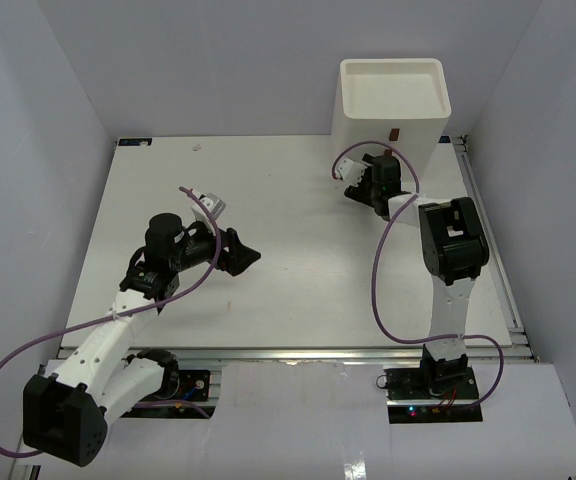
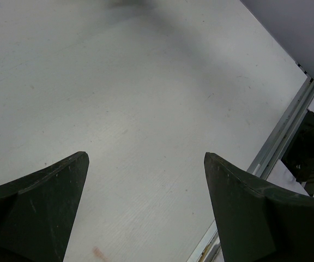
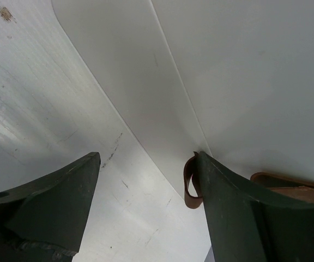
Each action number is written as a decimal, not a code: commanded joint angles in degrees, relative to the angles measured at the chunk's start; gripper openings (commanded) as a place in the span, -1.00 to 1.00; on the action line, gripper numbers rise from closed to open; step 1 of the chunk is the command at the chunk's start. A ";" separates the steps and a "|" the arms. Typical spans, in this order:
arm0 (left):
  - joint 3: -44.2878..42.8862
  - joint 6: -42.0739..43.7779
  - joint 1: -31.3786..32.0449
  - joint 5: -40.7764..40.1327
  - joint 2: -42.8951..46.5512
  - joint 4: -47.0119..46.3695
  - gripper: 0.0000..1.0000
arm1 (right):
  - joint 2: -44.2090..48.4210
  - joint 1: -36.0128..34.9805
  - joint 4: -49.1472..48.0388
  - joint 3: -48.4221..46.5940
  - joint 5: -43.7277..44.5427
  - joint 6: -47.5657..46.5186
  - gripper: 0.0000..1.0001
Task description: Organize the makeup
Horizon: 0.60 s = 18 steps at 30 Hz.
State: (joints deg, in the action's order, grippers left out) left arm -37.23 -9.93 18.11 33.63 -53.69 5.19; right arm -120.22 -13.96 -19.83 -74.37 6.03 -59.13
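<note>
No sponge, bottle or packet shows in any view; the makeup is hidden or out of view. My left gripper (image 1: 242, 252) hangs open and empty over the bare white table (image 1: 298, 280) at centre left; its wrist view (image 2: 146, 158) shows only the tabletop between the fingers. My right gripper (image 1: 356, 182) is open and empty at the foot of the white drawer unit (image 1: 393, 95) at the back right. In the right wrist view (image 3: 147, 155) the right finger (image 3: 239, 207) sits beside a brown loop pull (image 3: 191, 183) on the unit's front.
A second brown pull (image 3: 293, 185) shows on the drawer unit, and two brown tabs show from above. White walls close in the table on three sides. A metal rail (image 2: 288, 131) runs along the near edge.
</note>
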 commanded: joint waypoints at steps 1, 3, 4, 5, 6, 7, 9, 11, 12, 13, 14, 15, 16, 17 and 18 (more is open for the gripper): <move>-0.47 0.00 -0.09 0.23 -0.01 -0.18 0.96 | 2.13 0.95 -6.18 0.17 1.29 -1.60 0.81; -0.47 0.00 -0.09 0.26 0.03 -0.18 0.96 | 2.48 0.95 -5.03 0.14 0.44 -1.48 0.81; -0.47 0.00 -0.09 0.22 0.07 -0.18 0.96 | 2.66 0.95 -4.28 0.18 -0.16 -1.37 0.80; -0.47 0.07 -0.03 0.15 0.08 -0.12 0.96 | 2.97 0.95 -3.49 0.32 -0.84 -1.34 0.80; -0.45 0.09 -0.03 0.12 0.15 -0.09 0.96 | 3.94 0.92 -2.10 0.77 -2.16 -0.84 0.80; -0.42 0.09 -0.06 0.12 0.24 -0.09 0.96 | 5.12 0.89 -0.51 1.31 -3.69 -0.17 0.80; -0.43 0.04 -0.04 0.22 0.34 -0.09 0.96 | 8.65 0.81 2.91 2.33 -7.42 2.65 0.81; -0.47 0.00 -0.07 0.42 0.40 -0.16 0.96 | 13.31 0.77 7.33 3.11 -11.28 5.39 0.80; -0.51 -0.04 -0.09 0.59 0.47 -0.26 0.96 | 16.14 0.77 10.80 3.07 -13.34 7.30 0.80; -0.56 -0.10 -0.09 0.76 0.54 -0.36 0.96 | 18.92 0.79 14.96 2.79 -15.28 10.13 0.80; -0.56 -0.17 -0.09 0.82 0.60 -0.36 0.96 | 20.61 0.86 18.79 2.66 -16.30 13.02 0.80; -0.56 -0.26 -0.05 1.10 0.74 -0.45 0.96 | 24.19 0.90 20.69 3.01 -18.52 14.90 0.80; -0.56 -0.35 0.00 1.36 0.87 -0.54 0.96 | 27.83 0.97 22.52 3.39 -20.68 16.92 0.80; -0.56 -0.43 0.00 1.51 0.95 -0.61 0.96 | 32.18 1.27 23.68 4.00 -21.99 20.63 0.80; -0.50 -0.56 0.00 1.65 1.14 -0.75 0.96 | 34.39 1.55 24.03 5.12 -23.17 22.66 0.80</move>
State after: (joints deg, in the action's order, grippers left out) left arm -37.23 -10.08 18.11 33.76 -53.89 5.15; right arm -99.68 -13.25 -3.01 -70.30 -7.47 -48.99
